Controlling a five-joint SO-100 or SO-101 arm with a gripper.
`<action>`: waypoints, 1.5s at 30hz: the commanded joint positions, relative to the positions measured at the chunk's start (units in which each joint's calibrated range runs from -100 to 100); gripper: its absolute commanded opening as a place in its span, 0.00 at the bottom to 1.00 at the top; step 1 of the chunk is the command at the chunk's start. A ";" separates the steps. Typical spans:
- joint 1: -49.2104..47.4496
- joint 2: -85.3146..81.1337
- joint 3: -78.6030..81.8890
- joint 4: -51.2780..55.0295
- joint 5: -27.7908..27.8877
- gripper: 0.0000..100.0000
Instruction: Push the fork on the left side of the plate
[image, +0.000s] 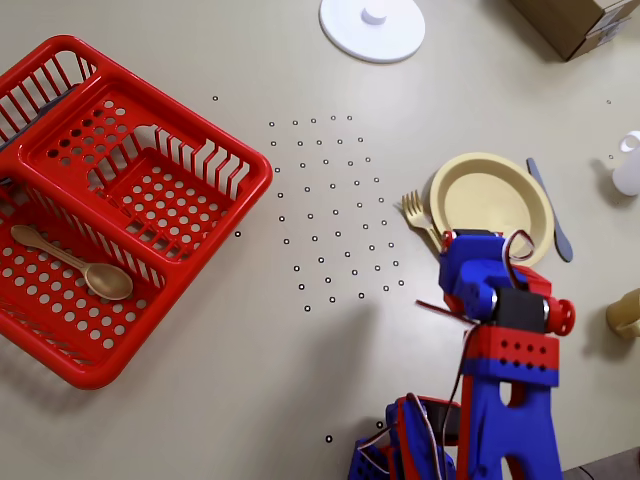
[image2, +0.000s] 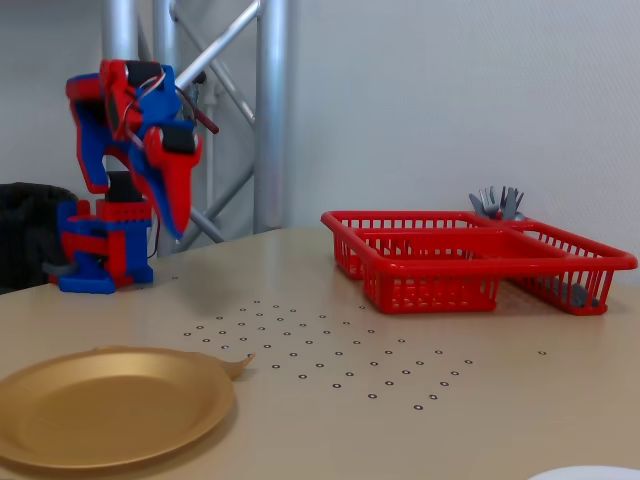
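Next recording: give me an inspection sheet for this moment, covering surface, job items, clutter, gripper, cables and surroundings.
Surface: beige table with a grid of small dots printed near the middle.
Job's things: fork lies against the plate's left rim in the overhead view, handle partly hidden under the arm; plate empty.
Clutter: red basket holding a spoon; grey-blue knife right of the plate; white disc; cardboard box; small white and tan things at the right edge.
Gripper: gripper raised clear of the table, fingers together.
Cables: loose wires on the arm.
Surroundings: metal truss, pale wall.
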 joint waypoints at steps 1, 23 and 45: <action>-2.37 -9.24 3.41 -2.77 -1.81 0.00; -3.66 -38.91 43.94 -4.95 -6.98 0.00; -11.70 -38.91 44.76 -4.06 -5.52 0.00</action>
